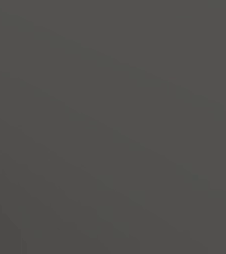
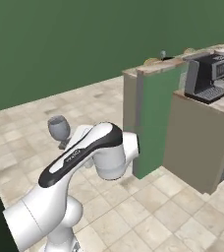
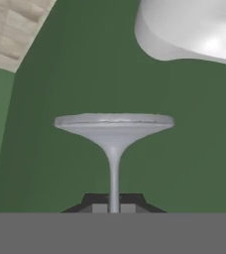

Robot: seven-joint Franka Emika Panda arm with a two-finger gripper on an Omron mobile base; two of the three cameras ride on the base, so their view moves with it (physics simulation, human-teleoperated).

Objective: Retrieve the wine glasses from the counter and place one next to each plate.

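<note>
My gripper [image 3: 114,208] is shut on the thin stem of a wine glass [image 3: 114,126]. In the hand view the glass's round foot faces away from the hand against a green wall. In the right base view the rounded grey-blue bowl of the wine glass [image 2: 59,128] shows just above and behind my white arm [image 2: 84,152], over the tiled floor; the arm hides the fingers there. A small grey-blue thing [image 2: 162,54] stands far off on a worktop, too small to name. The plates and the counter cannot be picked out for certain.
A tall unit with a green side panel [image 2: 153,123] stands ahead on the right. Beside it, a black coffee machine [image 2: 207,76] sits on a stone-topped unit with plain sides [image 2: 197,147]. Tiled floor [image 2: 148,211] lies open around the base, with a green wall [image 2: 60,44] behind.
</note>
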